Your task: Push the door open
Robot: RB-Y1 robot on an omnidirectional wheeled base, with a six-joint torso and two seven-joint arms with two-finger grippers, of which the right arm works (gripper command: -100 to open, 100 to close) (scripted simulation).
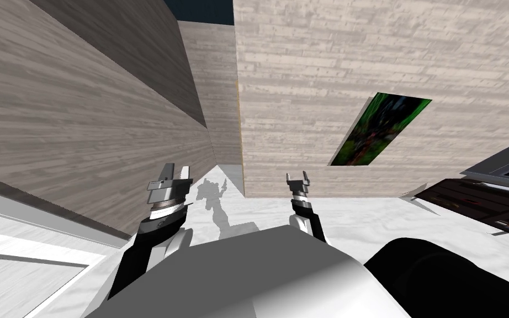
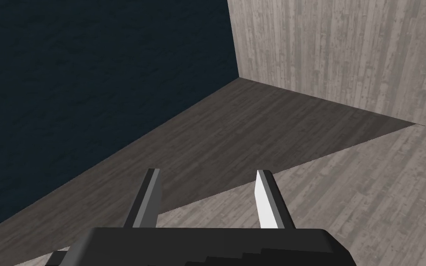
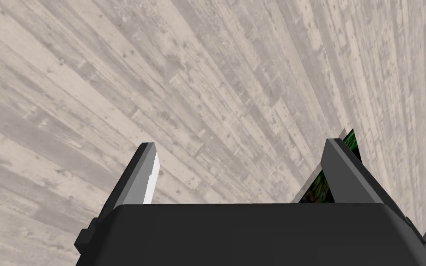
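Left gripper [image 1: 174, 174] is hovering with its fingers parted and nothing between them, pointing along a big plank panel [image 1: 82, 121] that is running ahead on the left. Right gripper [image 1: 298, 178] is hanging just as empty, blades spread wide, facing a plank wall [image 1: 314, 72] that is carrying a green picture [image 1: 380, 130]. Between panel and wall a narrow gap is showing a farther wall [image 1: 217, 83], and a thin yellow edge [image 1: 240, 121] is running up the picture wall's corner. Which surface is the door I cannot tell. Dark furniture [image 1: 485, 201] is standing at the right on a white floor [image 1: 358, 215].
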